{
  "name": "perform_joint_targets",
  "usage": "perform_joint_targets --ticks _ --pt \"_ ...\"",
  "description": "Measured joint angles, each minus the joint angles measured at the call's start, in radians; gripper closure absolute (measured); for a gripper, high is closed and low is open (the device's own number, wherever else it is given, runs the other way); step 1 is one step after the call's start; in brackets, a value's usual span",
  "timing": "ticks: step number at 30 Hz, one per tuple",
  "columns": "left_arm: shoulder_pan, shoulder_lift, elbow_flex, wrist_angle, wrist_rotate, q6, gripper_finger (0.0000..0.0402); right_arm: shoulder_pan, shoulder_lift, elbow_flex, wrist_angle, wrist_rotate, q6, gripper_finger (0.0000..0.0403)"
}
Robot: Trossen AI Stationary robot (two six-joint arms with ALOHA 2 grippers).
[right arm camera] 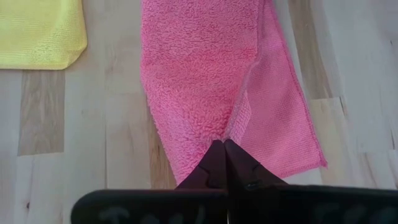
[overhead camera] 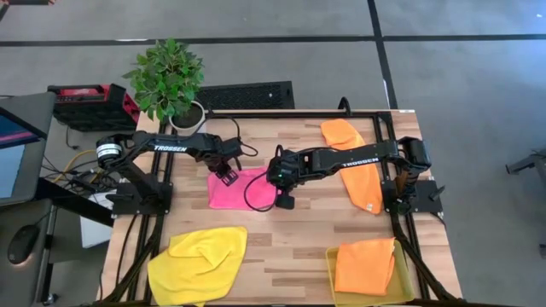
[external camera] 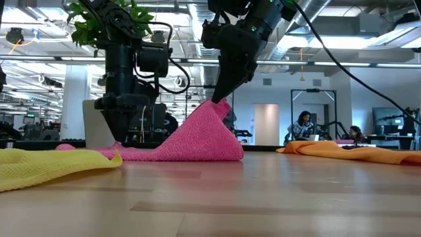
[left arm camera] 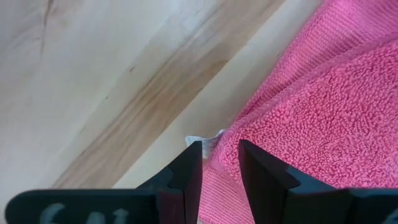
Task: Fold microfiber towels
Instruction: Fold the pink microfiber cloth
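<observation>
The hot pink towel (overhead camera: pixel 241 189) lies in the middle of the table, its right end pulled up into a peak (external camera: pixel 214 108). My right gripper (right arm camera: pixel 222 149) is shut on that peak, slanting down from above. At the towel's far left corner my left gripper (left arm camera: pixel 221 149) points straight down, with cloth between its fingers beside a small white tag (left arm camera: pixel 205 138). A yellow towel (overhead camera: pixel 200 260) lies flat at the near left. One orange towel (overhead camera: pixel 358 166) lies at the far right. Another orange towel (overhead camera: pixel 365 266) rests in a tray. My left gripper has the pink towel's edge by the white tag (left arm camera: pixel 225 163) between its two fingers, coming from above and pointing down. That corner stays low on the table. One layer or several, I cannot tell. My right gripper pinches a raised ridge of the pink towel (right arm camera: pixel 227 132) between its shut fingertips, slanting down from the table's right. The pinched part is lifted into a tent. The cloth slopes down from it and the rest (external camera: pixel 151 153) lies on the table.
A translucent yellow tray (overhead camera: pixel 330 260) stands at the near right corner. A potted plant (overhead camera: pixel 168 81) stands beyond the far left corner. Bare wood shows along the near middle of the table (overhead camera: pixel 286 256). People sit in the room behind (external camera: pixel 302 125).
</observation>
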Motion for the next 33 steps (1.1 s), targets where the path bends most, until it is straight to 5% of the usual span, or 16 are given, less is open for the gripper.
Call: perform_joint_targets --ticks 26,33 --pt "0.002 0.001 -0.035 0.032 0.006 -0.019 0.0306 0.000 0.000 0.000 0.000 -0.021 0.000 0.0400" --pt "0.002 0.001 -0.035 0.068 0.004 0.003 0.0373 0.000 0.000 0.000 -0.001 -0.021 0.000 0.0400"
